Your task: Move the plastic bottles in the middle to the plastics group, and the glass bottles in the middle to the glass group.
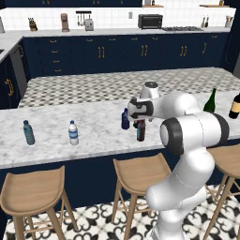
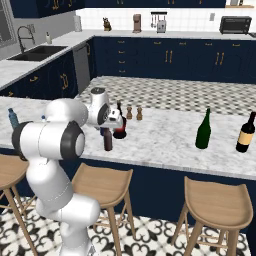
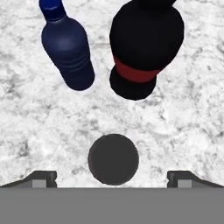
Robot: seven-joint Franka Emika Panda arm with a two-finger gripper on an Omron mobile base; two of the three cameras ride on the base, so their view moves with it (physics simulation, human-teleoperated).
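the navy plastic bottle (image 3: 68,50) is opaque, ribbed round its middle, with a blue cap. just beside it stands the squat black glass bottle (image 3: 144,48), bulbous, with a red band low on its body. nearer the hand, the slim dark bottle (image 3: 113,159) shows as a round dark top seen from straight above; in the left base view it carries a teal and red label. all three stand upright on the white marbled desk (image 3: 183,127), near its middle. far to the left on the same desk stand two clear water bottles, a teal-tinted bottle (image 1: 29,133) and a white-labelled bottle (image 1: 73,132). well to the right stand a slender green wine bottle (image 2: 203,130) and a dark wine bottle (image 2: 245,133) with a cream label. navy cabinets line the room, wooden stools stand below the desk edge. the white arm bends over the middle group, hand pointing down. the fingers (image 3: 113,178) stand wide apart on either side of the slim bottle's top, holding nothing.
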